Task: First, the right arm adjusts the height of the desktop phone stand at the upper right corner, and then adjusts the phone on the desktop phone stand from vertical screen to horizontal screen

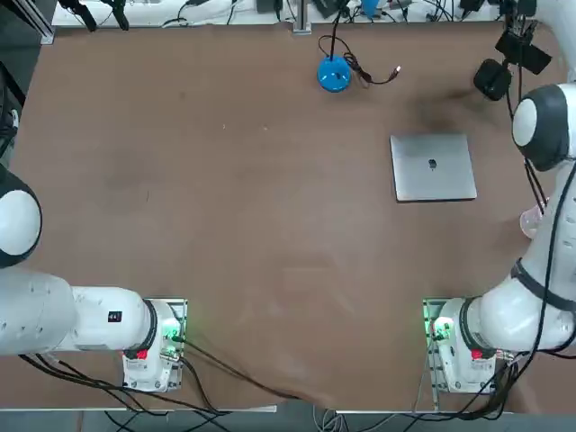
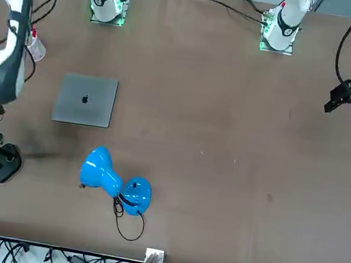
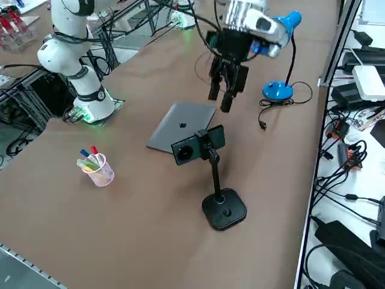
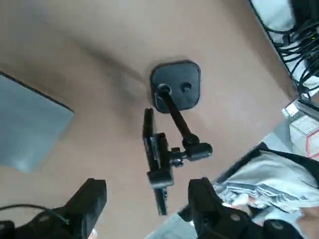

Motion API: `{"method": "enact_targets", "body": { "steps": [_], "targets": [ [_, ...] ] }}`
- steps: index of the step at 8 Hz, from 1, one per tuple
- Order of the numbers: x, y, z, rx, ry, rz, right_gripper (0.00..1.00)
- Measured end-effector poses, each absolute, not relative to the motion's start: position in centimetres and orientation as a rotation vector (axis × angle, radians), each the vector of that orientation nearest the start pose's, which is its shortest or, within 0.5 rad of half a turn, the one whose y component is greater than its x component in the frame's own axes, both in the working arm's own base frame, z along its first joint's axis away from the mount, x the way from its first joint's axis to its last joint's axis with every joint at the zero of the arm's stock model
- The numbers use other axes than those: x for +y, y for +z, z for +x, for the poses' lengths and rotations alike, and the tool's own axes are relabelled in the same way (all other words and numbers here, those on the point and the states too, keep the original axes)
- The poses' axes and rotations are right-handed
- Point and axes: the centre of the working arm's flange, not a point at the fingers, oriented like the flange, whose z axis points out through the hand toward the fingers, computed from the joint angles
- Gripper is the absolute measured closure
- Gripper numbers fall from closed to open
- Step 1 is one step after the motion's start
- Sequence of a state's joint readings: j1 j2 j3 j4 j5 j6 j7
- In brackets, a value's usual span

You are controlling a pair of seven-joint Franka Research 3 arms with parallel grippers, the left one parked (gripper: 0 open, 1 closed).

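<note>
Brown tabletop, cables round the edges. Small black phone (image 3: 198,144) sits sideways atop thin black stand (image 3: 223,208), just beside flat silver laptop (image 3: 182,125). Right gripper (image 3: 227,91) hangs above phone w/ fingers apart, holding nothing. Any further touch: grip phone edges, not pole.

The overhead camera looks straight down on the table (image 1: 225,225), arm bases at its near edge. The front camera faces them from across the table, so the laptop (image 2: 86,99) appears on the left. The raised side camera looks diagonally over the laptop, close to the desktop phone stand (image 3: 220,189). The wrist camera looks down at that same stand from nearby.
</note>
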State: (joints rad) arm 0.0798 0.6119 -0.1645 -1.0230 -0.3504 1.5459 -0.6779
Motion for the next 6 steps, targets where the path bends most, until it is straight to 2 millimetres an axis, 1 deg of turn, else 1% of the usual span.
{"method": "enact_targets", "body": {
  "steps": [2, 3, 4, 6],
  "targets": [
    [-4.4, 53.8, 69.6, -0.61, 0.222, -3.322, 0.0],
    [-3.2, 55.3, 68.7, -0.441, 0.162, -3.271, 0.0],
    [-2.5, 56.5, 67.9, -0.363, 0.125, -3.223, 0.0],
    [-2.2, 58.1, 65.8, -0.282, 0.087, -3.177, 0.0]
  ]
}}
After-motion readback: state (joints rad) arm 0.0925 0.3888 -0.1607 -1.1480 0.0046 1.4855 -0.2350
